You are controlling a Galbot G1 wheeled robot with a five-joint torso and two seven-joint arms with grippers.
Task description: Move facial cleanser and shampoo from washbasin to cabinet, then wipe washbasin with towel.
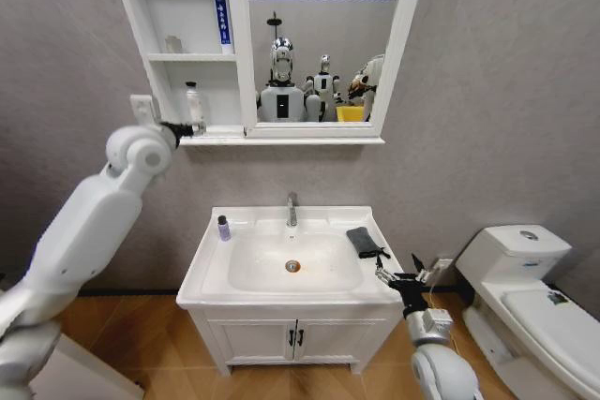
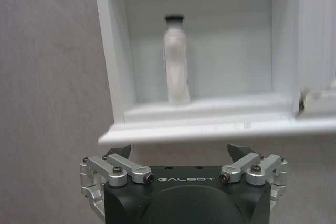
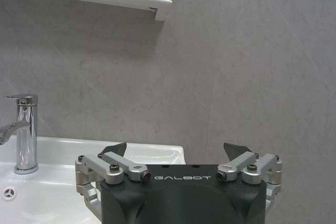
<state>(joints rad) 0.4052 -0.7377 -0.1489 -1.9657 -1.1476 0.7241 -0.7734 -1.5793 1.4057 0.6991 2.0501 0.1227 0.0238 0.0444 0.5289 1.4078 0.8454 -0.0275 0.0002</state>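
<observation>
On the cabinet's [image 1: 246, 136] lowest open shelf stands a white bottle with a black cap [image 1: 193, 100] [image 2: 176, 61], which I take for the shampoo. A blue-and-white tube [image 1: 219, 7], likely toothpaste, stands upright on the top shelf. My left gripper [image 1: 194, 125] [image 2: 181, 150] is open and holds nothing, just in front of and below that lowest shelf, apart from the bottle. The dark towel [image 1: 366, 241] lies on the washbasin's [image 1: 202, 278] [image 3: 157, 153] right rim. Near the basin's front right corner my right gripper [image 1: 398, 274] [image 3: 177, 149] is open, short of the towel.
A small light-purple bottle [image 1: 223, 228] stands on the basin's back left rim. The chrome tap [image 1: 292, 209] [image 3: 23, 132] and the drain [image 1: 292, 266] are in the middle. A white toilet [image 1: 534, 297] stands to the right. The vanity doors [image 1: 295, 339] are below.
</observation>
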